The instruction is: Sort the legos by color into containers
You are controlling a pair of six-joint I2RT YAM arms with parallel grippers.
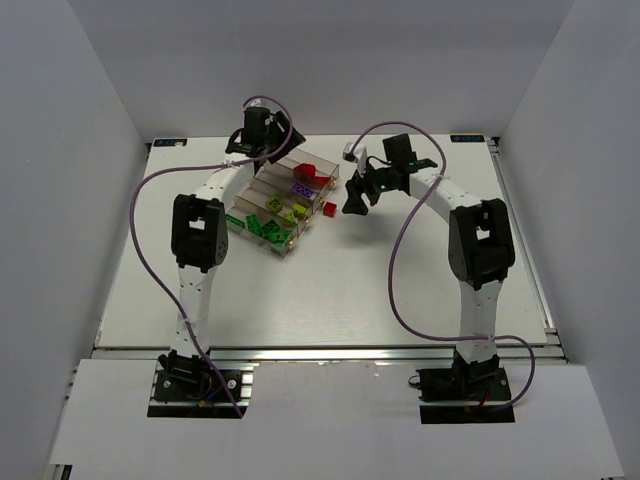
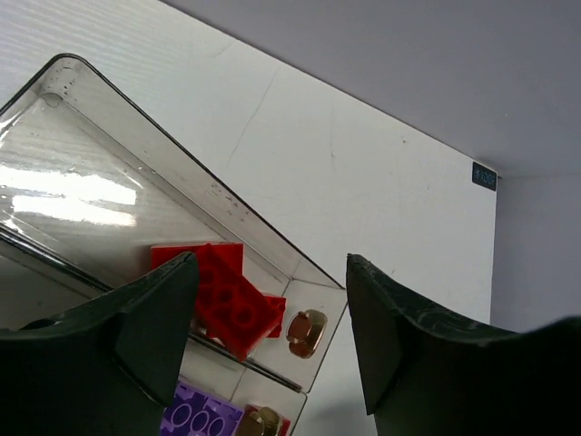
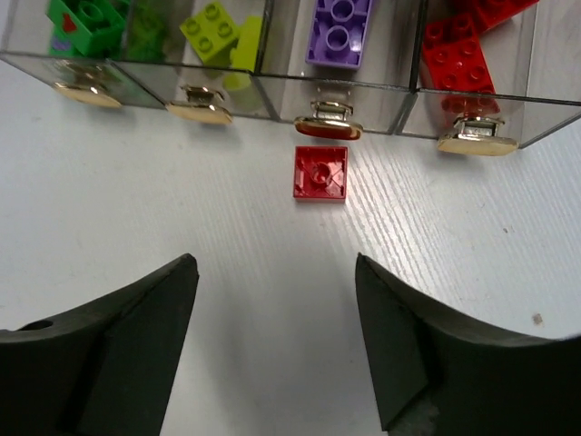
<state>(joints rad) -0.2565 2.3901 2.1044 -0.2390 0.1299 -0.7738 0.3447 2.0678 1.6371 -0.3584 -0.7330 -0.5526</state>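
The stepped tray of four clear bins (image 1: 262, 190) stands mid-table. Red bricks (image 1: 312, 172) lie in the far bin, a purple brick (image 1: 300, 189) in the one below, lime-yellow bricks (image 1: 293, 212) in the third, dark green bricks (image 1: 266, 229) in the nearest. One red brick (image 1: 329, 209) lies loose on the table just right of the tray; in the right wrist view this brick (image 3: 320, 173) lies ahead of my open, empty right gripper (image 3: 277, 272). My left gripper (image 2: 272, 291) is open and empty above the far bin's red bricks (image 2: 222, 295).
The white table (image 1: 400, 280) is walled by grey panels on three sides. In the right wrist view the bin ends carry gold latches (image 3: 328, 126). The right arm's purple cable (image 1: 395, 270) hangs over the table.
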